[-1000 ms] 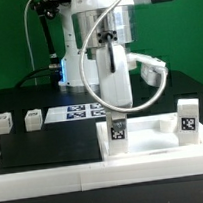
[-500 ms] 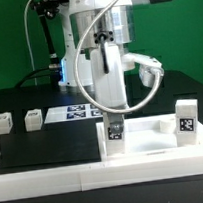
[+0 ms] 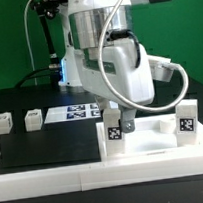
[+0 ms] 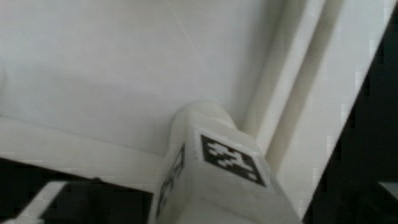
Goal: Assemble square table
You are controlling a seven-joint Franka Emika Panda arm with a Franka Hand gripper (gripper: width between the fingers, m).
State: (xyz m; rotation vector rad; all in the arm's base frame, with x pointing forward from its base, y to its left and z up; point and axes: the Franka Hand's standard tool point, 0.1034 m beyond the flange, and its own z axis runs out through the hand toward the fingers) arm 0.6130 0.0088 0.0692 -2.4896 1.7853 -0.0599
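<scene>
The square table's white slab lies at the exterior view's right, near the front. Two short white tagged legs stand upright on it, one at its left corner and one at its right corner. My gripper hangs just over the left leg, tilted, its fingers spread to either side of the leg's top without pressing on it. In the wrist view that leg rises from the slab with its tag showing. Two more legs lie loose on the black worktop at the left.
The marker board lies flat behind the slab, near the robot's base. A long white rail runs along the front edge. A grey cable loops beside the arm. A green wall backs the scene.
The jaws have spread apart and let go of the left leg. The hand has turned and tilted toward the exterior view's right. The leg stays upright on the slab.
</scene>
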